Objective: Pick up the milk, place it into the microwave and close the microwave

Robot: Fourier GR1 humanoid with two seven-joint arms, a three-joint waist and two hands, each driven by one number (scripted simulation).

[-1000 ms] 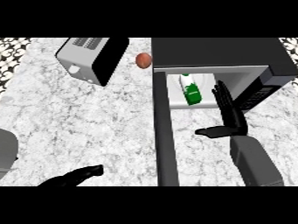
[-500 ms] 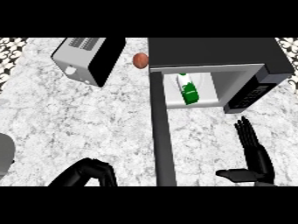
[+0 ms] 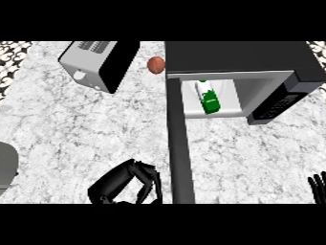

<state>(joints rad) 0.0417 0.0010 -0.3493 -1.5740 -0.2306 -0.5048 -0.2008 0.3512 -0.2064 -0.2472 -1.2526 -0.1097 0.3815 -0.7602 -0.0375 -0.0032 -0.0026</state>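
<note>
- The milk (image 3: 208, 96) is lying inside the open microwave (image 3: 243, 62) at the counter's far right corner, its green-and-white carton resting on the cavity floor toward the left wall.
- The right hand (image 3: 325, 187) is sitting near the counter's front right corner with fingers straight and holding nothing; a second ago it was at the microwave's mouth beside the carton, so the placing step looks done.
- The left hand (image 3: 126, 184) is showing at the counter's front edge, just left of the door, fingers curled under and gripping nothing; it has come up into view and closer to the door over the last second.
- The microwave door (image 3: 179, 148) is standing wide open, running as a dark bar from the cavity's left corner toward the front edge; closing it appears to be the one step left.
- A toaster (image 3: 98, 64) is sitting at the counter's far left, a small brown round object (image 3: 156, 64) between it and the microwave; neither is blocking the door's swing.
</note>
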